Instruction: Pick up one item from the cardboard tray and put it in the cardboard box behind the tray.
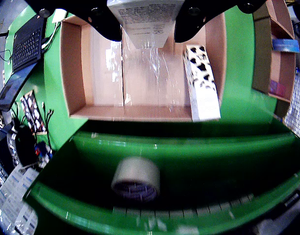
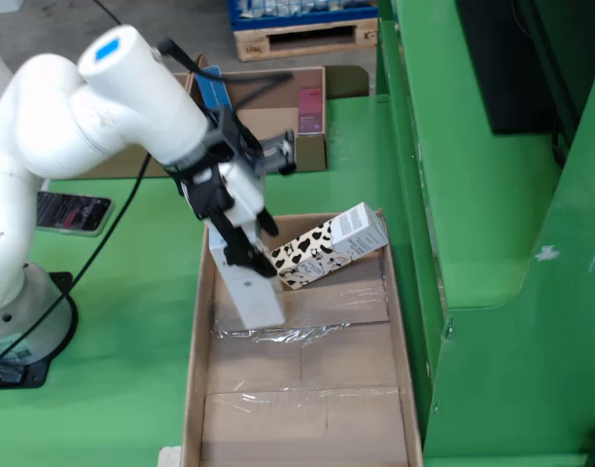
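Inside cardboard tray [image 2: 205, 292], cow-print carton [image 2: 329, 247]; over the tray, gripper-held white carton [image 2: 247, 284]

In the view that rides on the gripper, the held white carton [image 1: 146, 19] is cut off by the top edge, its print perhaps too blurred to read.

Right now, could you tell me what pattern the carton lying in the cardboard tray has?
Black-and-white cow patches on the carton, clearest in the side view.
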